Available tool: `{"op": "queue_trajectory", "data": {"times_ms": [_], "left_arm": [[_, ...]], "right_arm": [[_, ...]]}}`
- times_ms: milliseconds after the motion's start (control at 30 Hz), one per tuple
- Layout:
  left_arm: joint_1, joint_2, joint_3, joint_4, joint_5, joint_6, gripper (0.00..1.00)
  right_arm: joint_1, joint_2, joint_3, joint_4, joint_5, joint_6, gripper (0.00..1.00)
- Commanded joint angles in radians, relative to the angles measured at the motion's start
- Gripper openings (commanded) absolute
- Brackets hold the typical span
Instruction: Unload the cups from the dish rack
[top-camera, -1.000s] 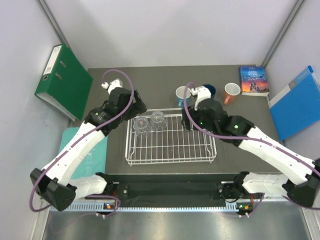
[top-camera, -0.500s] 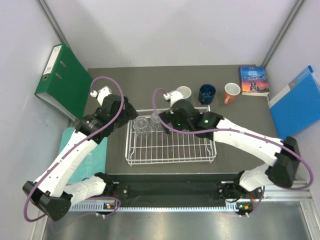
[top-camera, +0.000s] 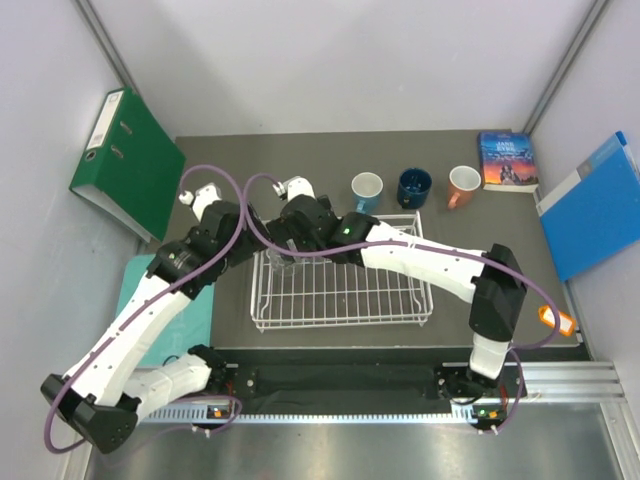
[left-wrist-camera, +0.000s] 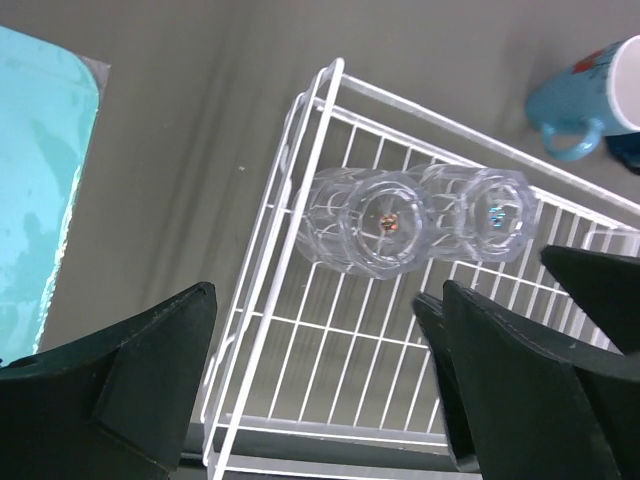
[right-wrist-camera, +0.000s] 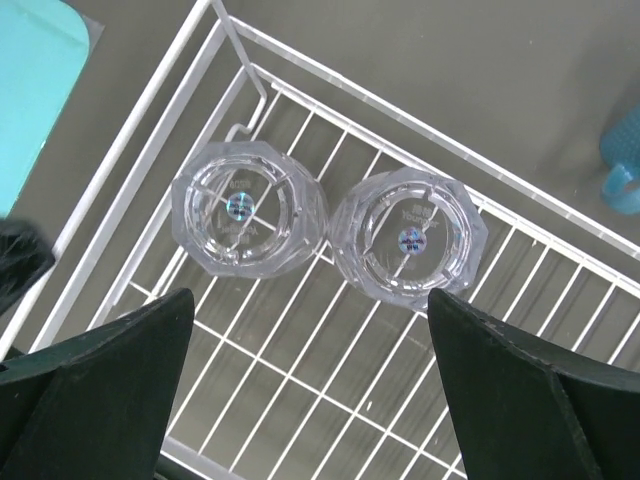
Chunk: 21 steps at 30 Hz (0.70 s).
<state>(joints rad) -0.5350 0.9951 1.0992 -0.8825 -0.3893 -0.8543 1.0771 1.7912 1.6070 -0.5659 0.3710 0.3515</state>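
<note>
The white wire dish rack lies mid-table. Two clear glass tumblers stand upside down side by side in its back left corner; they also show in the left wrist view. My right gripper is open and hangs directly above them, touching neither. My left gripper is open, just outside the rack's left side. The light blue mug, dark blue mug and salmon-pink mug stand on the table behind the rack.
A green binder leans at the back left. A teal mat lies left of the table. A book and a blue folder are at the back right. The right arm stretches across the rack's back half.
My right arm has swung left from the mugs' area to above the tumblers at the rack's back left. My left gripper has drawn back a little to the left.
</note>
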Motion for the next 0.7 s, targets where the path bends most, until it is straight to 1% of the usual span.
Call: {"op": "queue_trajectory", "data": {"times_ms": [0,100,233,400,500,667], "left_arm": [[-0.005,-0.067,-0.022,0.074,-0.022,-0.020,0.99],[-0.005,-0.076,-0.032,0.077,-0.040,-0.041,0.99],[-0.005,-0.061,-0.027,0.082,-0.052,-0.060,0.99],[-0.005,-0.038,-0.007,0.059,-0.080,-0.092,0.99],[-0.003,-0.050,-0.002,0.051,-0.106,-0.103,0.99],[-0.003,-0.059,0.007,0.030,-0.117,-0.107,0.99]], "right_arm": [[0.014,0.007,0.071,0.008,0.068,0.012,1.00],[-0.002,-0.009,0.047,0.012,0.089,0.015,0.99],[-0.049,-0.029,0.001,0.031,0.026,0.032,1.00],[-0.089,-0.026,-0.038,0.052,0.016,0.029,1.00],[-0.123,-0.038,-0.074,0.078,-0.010,0.037,1.00],[-0.144,-0.026,-0.087,0.107,-0.040,0.021,1.00]]}}
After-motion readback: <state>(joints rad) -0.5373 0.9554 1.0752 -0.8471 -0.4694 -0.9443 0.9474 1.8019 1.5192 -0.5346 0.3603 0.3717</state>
